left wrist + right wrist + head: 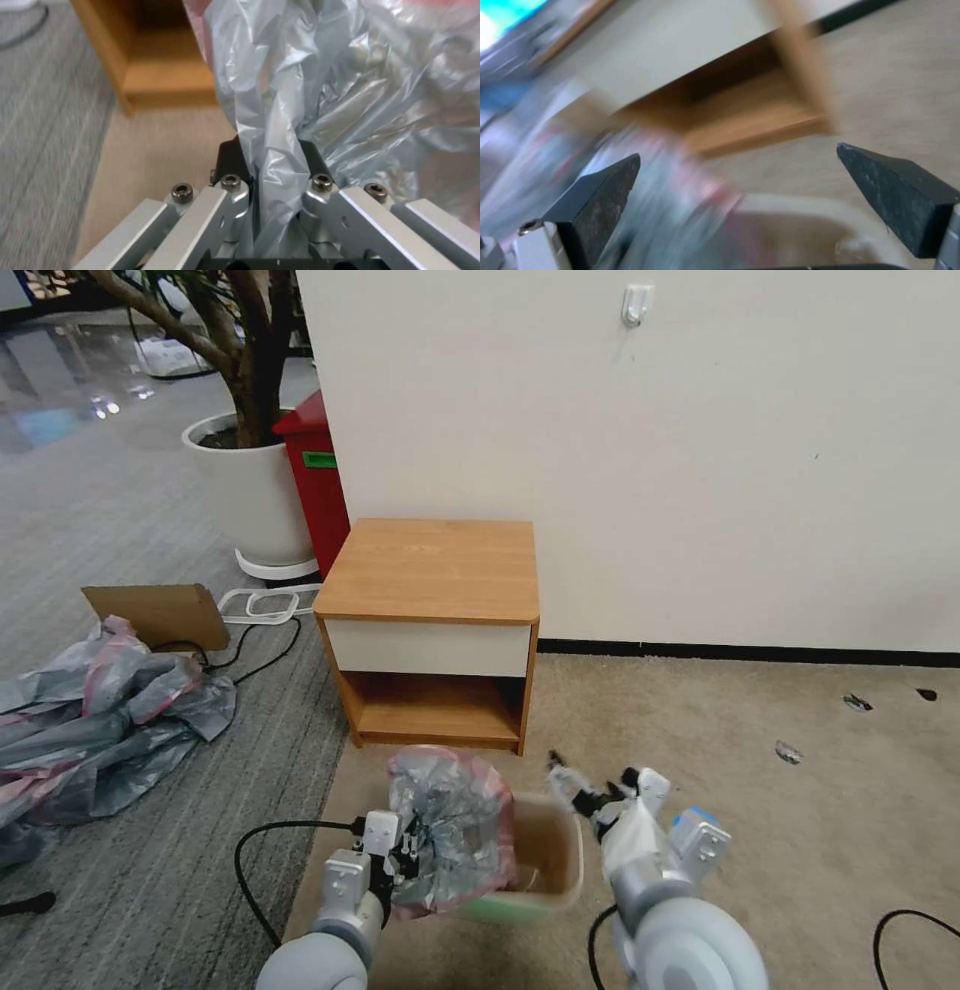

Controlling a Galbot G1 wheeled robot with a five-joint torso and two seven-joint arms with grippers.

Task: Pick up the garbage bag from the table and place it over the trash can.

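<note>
Now we log the placing step: the bag [450, 830] is off the bench [432, 568] and hangs bunched over the left half of the can [548, 855], which stands on the carpet just in front of the bench. Left gripper [400, 855] sits at the can's left side, jaws closed on a twisted fold of grey film; the left wrist view confirms the film [280, 150] pinched between both pads. Right gripper [590, 795] hovers above the can's right rim, jaws spread wide with nothing between them; its fingertips [600, 191] frame the bag's pink edge and the can's mouth.

Our judgement: the bag is not yet opened over the rim. The next move calls for the right jaws to take the free pink-rimmed edge, so that 2 grips can stretch the mouth across the can.
</note>
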